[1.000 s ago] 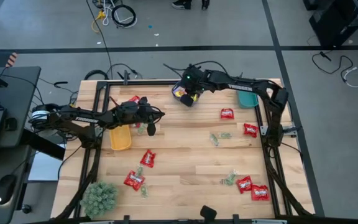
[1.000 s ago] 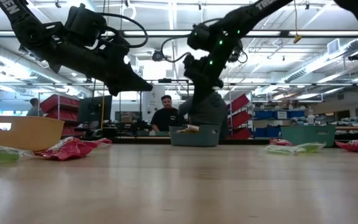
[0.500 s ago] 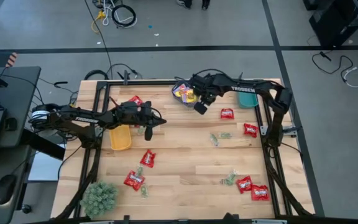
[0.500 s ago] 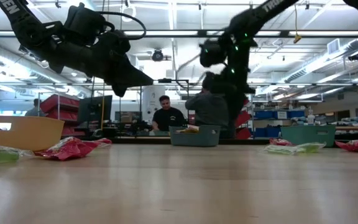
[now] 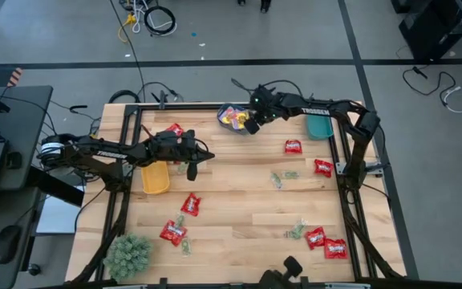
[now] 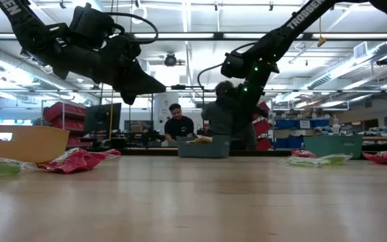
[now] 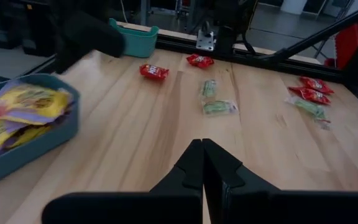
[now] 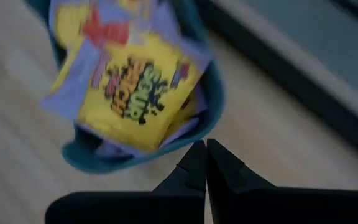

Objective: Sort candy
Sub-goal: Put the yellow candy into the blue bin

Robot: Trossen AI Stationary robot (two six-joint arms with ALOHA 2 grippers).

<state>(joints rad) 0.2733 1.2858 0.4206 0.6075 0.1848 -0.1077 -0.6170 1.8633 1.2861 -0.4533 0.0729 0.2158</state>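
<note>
Bird's-eye on the counter (image 5: 239,201) first. Right hand (image 5: 252,125) clenched tight with nothing in it, hanging just off the 3 o'clock side of the teal bin (image 5: 223,111), up by the counter's 12 o'clock edge. Same story from the wrist cam: fingertips (image 8: 197,163) pressed together right at the bin's rim, empty. Bin stuffed with yellow packets (image 8: 137,94), purple and pink marks on them, piled up to the rim.

Left hand (image 5: 193,167) clenched too, gripping nothing, floating well clear of the wood at roughly 10 o'clock from the counter's middle, just off the 2 o'clock corner of the yellow bin (image 5: 155,178).

Rest of the candy loose on the wood:
- Red packets (image 5: 293,146): one near 1 o'clock, one toward 3 o'clock close to the frame, two side by side down around 5 o'clock, two more around 7 to 8 o'clock, and one at 11 o'clock on the far side of the left arm.
- Green pieces (image 5: 279,177): a couple at about 2 o'clock from the middle, a few right beside the red pair at 5 o'clock, a tiny bit next to the red packet at 7 o'clock.

Second teal bin (image 5: 320,127) up in the 1 o'clock corner, contents impossible to make out. Fuzzy green plant ball (image 5: 128,254) in the 7 o'clock corner. Person (image 6: 179,126) way back in the room, well apart from the counter.
</note>
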